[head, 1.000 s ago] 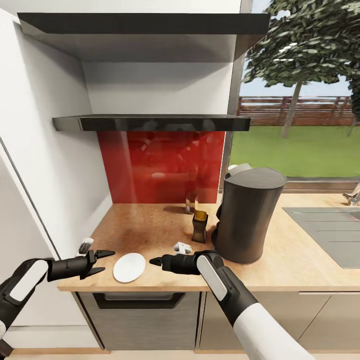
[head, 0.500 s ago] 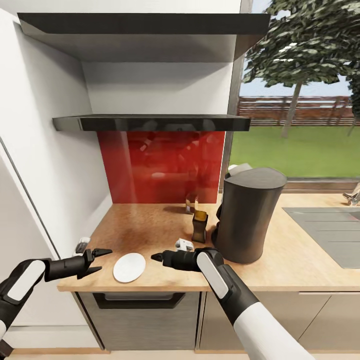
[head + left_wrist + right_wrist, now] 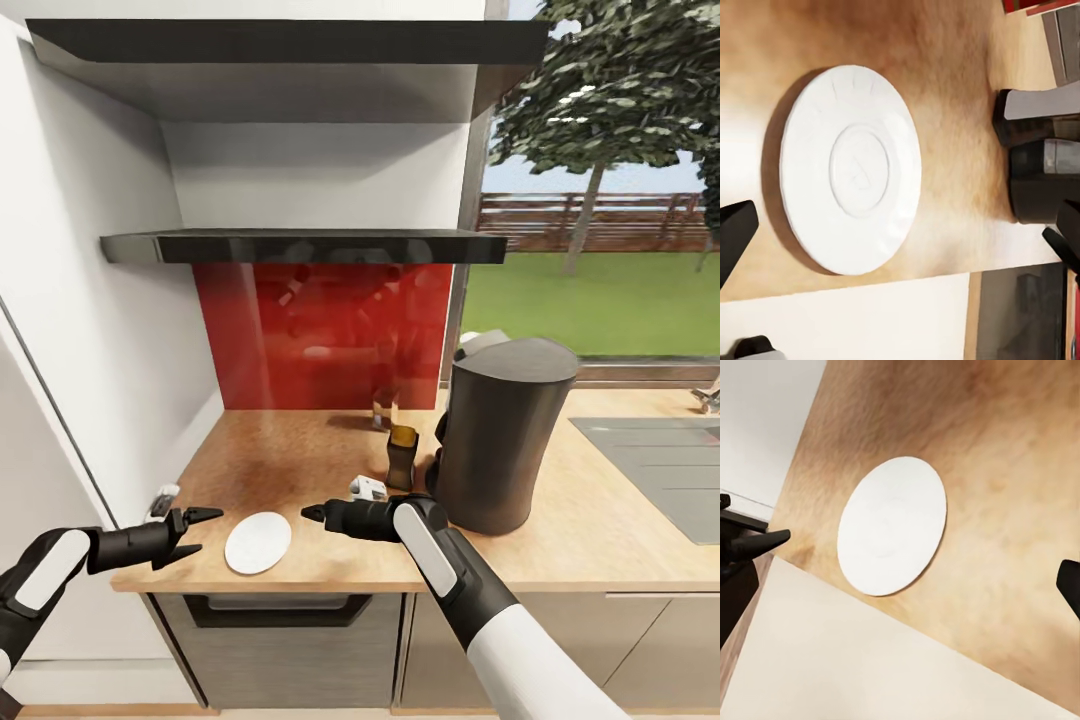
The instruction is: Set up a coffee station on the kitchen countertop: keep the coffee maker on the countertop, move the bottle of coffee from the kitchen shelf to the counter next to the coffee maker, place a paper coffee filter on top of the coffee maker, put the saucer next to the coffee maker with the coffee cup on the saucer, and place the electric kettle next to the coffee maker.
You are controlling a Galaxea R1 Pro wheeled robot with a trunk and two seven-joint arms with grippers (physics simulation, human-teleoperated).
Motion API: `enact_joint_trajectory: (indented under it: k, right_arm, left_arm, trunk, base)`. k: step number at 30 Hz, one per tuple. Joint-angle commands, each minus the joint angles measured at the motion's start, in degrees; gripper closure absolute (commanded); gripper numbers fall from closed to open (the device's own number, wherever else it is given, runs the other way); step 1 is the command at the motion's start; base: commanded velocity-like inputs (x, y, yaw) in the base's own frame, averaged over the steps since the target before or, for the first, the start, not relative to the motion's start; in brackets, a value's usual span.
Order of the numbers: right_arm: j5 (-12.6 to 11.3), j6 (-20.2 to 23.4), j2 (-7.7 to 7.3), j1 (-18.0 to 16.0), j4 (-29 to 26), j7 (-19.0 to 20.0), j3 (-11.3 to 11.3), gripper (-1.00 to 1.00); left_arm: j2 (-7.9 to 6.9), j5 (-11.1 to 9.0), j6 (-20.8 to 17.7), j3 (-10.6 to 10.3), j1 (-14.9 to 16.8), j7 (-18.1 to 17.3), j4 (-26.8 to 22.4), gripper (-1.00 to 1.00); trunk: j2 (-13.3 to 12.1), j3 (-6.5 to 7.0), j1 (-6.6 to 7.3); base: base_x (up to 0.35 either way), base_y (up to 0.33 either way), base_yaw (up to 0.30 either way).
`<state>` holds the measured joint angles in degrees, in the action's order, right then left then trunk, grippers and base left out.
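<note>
The white saucer (image 3: 258, 543) (image 3: 851, 169) (image 3: 892, 525) lies flat near the counter's front edge. My left gripper (image 3: 198, 531) is open just left of it, at the counter's corner. My right gripper (image 3: 312, 515) is open just right of it, low over the wood. The small white piece behind my right gripper is part of my arm. An amber coffee bottle (image 3: 401, 456) stands beside a tall dark cylindrical appliance (image 3: 500, 435); whether that is the kettle or the coffee maker I cannot tell. A pale object (image 3: 480, 340) peeks from behind its top.
A dark shelf (image 3: 300, 245) hangs over the red backsplash (image 3: 320, 335), with a second shelf higher up. A white wall panel (image 3: 90, 330) bounds the counter on the left. A grey sink panel (image 3: 650, 470) is set into the counter at the right.
My left gripper has drawn back and lowered toward the counter's front corner. The right gripper has barely moved. The camera shifted slightly.
</note>
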<state>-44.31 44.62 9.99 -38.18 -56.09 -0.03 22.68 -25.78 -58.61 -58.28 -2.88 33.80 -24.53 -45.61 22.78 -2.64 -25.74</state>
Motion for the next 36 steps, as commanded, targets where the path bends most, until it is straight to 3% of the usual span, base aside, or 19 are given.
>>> enact_joint_trajectory:
  k: [1,11,18,27,30,36]
  right_arm:
    - [0.01,0.21,0.01,-0.06,-0.04,0.04,-0.01,-1.0]
    - [0.01,0.21,0.01,-0.06,-0.03,0.11,-0.08,-1.0]
    - [0.01,0.21,0.01,-0.06,-0.02,0.19,-0.09,-1.0]
    - [0.01,0.21,0.01,-0.06,-0.07,0.17,-0.16,-1.0]
    - [0.01,0.21,0.01,-0.06,-0.07,0.15,-0.19,-1.0]
    - [0.0,0.21,0.01,-0.06,-1.34,0.31,-0.46,-1.0]
  left_arm:
    - [-0.03,0.39,0.0,-0.16,0.04,-0.52,0.07,-1.0]
    - [0.15,0.47,0.1,-0.2,-0.05,-0.52,0.93,-1.0]
    - [2.09,0.58,0.17,-0.2,-0.15,-0.52,1.1,-1.0]
    - [2.64,0.49,0.18,-0.2,-0.7,-0.59,1.05,-1.0]
    - [3.53,0.4,0.26,-0.2,-0.74,-0.6,1.0,-1.0]
    - [6.89,0.56,0.42,-0.32,-0.73,-0.35,0.81,-1.0]
  trunk:
    - [0.14,-0.14,-0.04]
    - [0.14,-0.14,-0.04]
    - [0.14,-0.14,-0.04]
    - [0.14,-0.14,-0.04]
    - [0.14,-0.14,-0.04]
    - [0.14,-0.14,-0.04]
  base:
    - [0.02,0.005,0.0]
    - [0.005,0.001,0.144]
    - [0.0,0.0,0.268]
    - [0.0,0.0,0.102]
    - [0.0,0.0,0.009]
    - [0.0,0.0,0.002]
